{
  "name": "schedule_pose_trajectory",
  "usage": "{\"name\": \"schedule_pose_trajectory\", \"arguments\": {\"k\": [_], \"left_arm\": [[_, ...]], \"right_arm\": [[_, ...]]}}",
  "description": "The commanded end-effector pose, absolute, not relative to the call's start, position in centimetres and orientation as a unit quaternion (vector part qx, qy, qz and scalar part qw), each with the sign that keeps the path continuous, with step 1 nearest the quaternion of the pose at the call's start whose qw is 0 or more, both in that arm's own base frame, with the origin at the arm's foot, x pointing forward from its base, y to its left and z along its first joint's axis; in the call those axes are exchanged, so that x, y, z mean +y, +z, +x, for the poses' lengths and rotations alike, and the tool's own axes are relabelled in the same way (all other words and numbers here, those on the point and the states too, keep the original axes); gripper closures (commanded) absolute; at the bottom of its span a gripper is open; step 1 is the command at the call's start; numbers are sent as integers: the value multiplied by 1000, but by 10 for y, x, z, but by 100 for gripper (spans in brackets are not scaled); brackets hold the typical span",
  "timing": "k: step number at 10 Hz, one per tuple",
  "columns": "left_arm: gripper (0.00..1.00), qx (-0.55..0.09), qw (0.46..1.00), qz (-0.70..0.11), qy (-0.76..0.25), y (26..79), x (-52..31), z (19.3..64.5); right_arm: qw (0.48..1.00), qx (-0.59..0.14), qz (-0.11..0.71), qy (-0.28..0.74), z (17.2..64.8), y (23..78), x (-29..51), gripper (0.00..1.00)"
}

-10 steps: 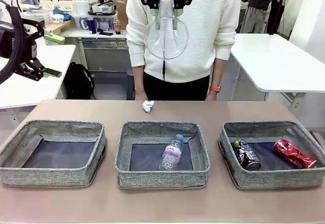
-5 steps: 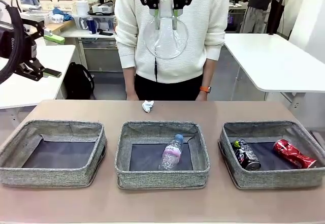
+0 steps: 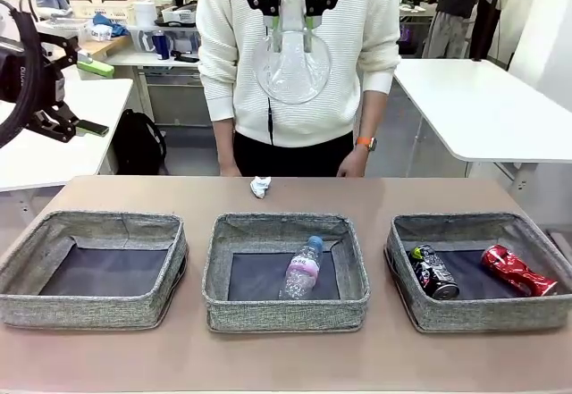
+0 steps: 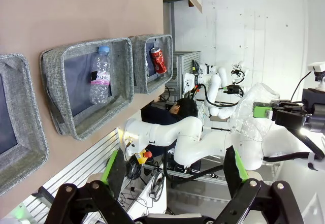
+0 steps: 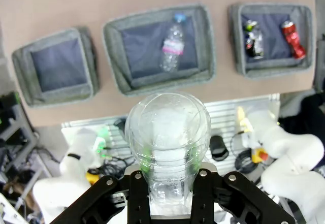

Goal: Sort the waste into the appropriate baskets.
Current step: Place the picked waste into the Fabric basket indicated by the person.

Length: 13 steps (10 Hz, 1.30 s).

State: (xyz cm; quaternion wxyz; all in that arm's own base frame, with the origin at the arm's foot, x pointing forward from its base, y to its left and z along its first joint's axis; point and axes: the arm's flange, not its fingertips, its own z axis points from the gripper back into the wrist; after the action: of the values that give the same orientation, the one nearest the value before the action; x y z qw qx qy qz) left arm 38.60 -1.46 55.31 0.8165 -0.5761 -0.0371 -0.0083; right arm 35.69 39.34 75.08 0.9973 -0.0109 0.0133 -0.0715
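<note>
Baskets: you have three: left basket [image 3: 89, 310], middle basket [image 3: 286, 314], right basket [image 3: 487, 316].
Cans: you count two: dark can [image 3: 434, 273], red crushed can [image 3: 518, 271].
Bottles: one clear bottle [image 3: 303, 269].
Plastic: one crumpled clear plastic [image 3: 292, 65].
Paper: one white paper wad [image 3: 260, 186].

The plastic [image 3: 292, 65] sits in the right pincer [image 3: 292, 20]. Below it, three baskets [image 3: 89, 310] line the desk [image 3: 286, 363]: the middle basket [image 3: 284, 312] holds the bottle [image 3: 303, 269], the basket to the pincer's right [image 3: 474, 315] two cans [image 3: 433, 272]; the paper wad [image 3: 260, 186] lies beyond.
</note>
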Motion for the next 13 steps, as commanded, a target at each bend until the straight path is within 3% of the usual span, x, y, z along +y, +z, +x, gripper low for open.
{"name": "schedule_pose_trajectory", "arguments": {"k": [1, 13], "left_arm": [[0, -37, 816, -577, -10, 556, -14, 384], [0, -37, 816, -577, -10, 556, -14, 384]], "right_arm": [[997, 12, -10, -73, 356, 751, 393, 69], [997, 12, -10, -73, 356, 751, 393, 69]]}}
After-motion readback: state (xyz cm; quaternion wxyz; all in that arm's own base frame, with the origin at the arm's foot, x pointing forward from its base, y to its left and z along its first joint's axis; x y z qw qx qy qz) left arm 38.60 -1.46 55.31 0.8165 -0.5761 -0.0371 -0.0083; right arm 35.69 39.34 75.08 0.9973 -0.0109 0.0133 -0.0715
